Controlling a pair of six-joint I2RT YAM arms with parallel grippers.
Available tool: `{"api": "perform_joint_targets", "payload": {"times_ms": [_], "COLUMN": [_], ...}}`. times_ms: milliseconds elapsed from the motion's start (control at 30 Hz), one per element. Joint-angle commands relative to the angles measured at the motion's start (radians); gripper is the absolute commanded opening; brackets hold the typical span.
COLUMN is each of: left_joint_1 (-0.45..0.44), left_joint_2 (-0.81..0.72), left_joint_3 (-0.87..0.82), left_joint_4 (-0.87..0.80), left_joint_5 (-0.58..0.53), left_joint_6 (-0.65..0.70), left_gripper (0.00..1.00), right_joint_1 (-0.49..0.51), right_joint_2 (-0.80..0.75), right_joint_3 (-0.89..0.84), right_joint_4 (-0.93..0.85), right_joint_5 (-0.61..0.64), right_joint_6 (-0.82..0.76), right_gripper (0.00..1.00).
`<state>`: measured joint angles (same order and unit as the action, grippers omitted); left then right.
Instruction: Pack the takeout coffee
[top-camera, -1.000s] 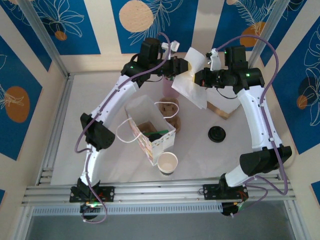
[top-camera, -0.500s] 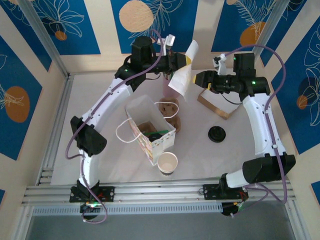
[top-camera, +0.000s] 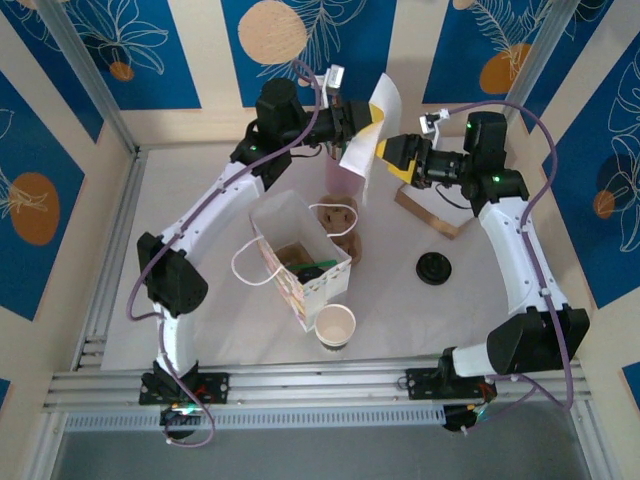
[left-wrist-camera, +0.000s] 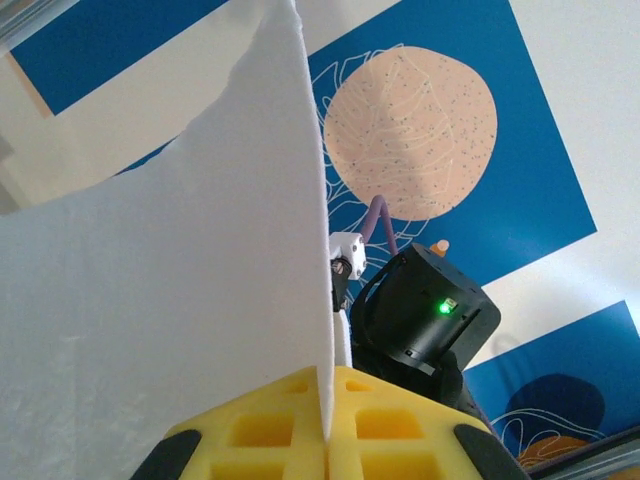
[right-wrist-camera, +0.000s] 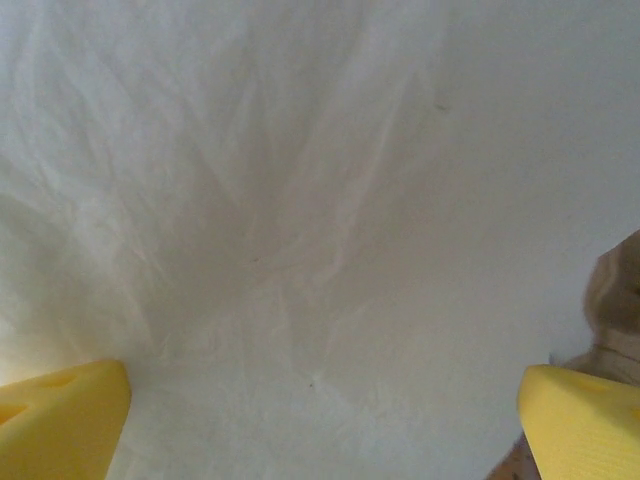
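A loose round black lid lies flat on the table right of the bag. A white paper sheet (top-camera: 362, 150) hangs in the air at the back, and my left gripper (top-camera: 372, 118) is shut on its upper edge. In the left wrist view the yellow pads of the left gripper (left-wrist-camera: 327, 420) pinch the sheet (left-wrist-camera: 180, 280) edge-on. My right gripper (top-camera: 394, 160) stands open just right of the sheet. In the right wrist view the right gripper (right-wrist-camera: 325, 400) faces the sheet (right-wrist-camera: 300, 200) with its fingers wide apart.
An open white paper bag (top-camera: 300, 258) with loop handles stands mid-table, something brown and dark inside. A brown cup carrier (top-camera: 338, 220) lies behind it. A lidless white cup (top-camera: 335, 325) stands near the front edge. A flat brown piece (top-camera: 432, 212) lies at the back right.
My right gripper has opened and let go of the white sheet. The left gripper has closed fully on it and lifted it slightly.
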<state>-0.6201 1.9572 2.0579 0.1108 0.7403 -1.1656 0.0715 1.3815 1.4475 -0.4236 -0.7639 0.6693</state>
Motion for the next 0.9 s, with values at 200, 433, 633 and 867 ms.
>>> {"api": "perform_joint_targets", "payload": {"times_ms": [200, 433, 633, 867], "left_joint_1": [0.005, 0.009, 0.011, 0.009], "left_joint_2": [-0.065, -0.1, -0.113, -0.116], "left_joint_3": [-0.091, -0.135, -0.157, -0.172], "left_joint_4": [0.193, 0.23, 0.249, 0.27], "left_joint_5": [-0.025, -0.051, -0.068, -0.078], "left_joint_6": [-0.1, -0.114, -0.125, -0.14], "left_gripper": [0.05, 0.05, 0.05, 0.05], "right_joint_1": [0.037, 0.009, -0.003, 0.034], "right_joint_2": [-0.03, -0.059, -0.073, -0.068], "right_joint_3": [-0.055, -0.125, -0.18, -0.174], "right_joint_4": [0.281, 0.428, 0.563, 0.627], "right_joint_5": [-0.108, -0.141, -0.167, -0.17], "right_joint_6": [0.206, 0.356, 0.473, 0.517], "right_gripper": [0.99, 0.99, 0.99, 0.99]}}
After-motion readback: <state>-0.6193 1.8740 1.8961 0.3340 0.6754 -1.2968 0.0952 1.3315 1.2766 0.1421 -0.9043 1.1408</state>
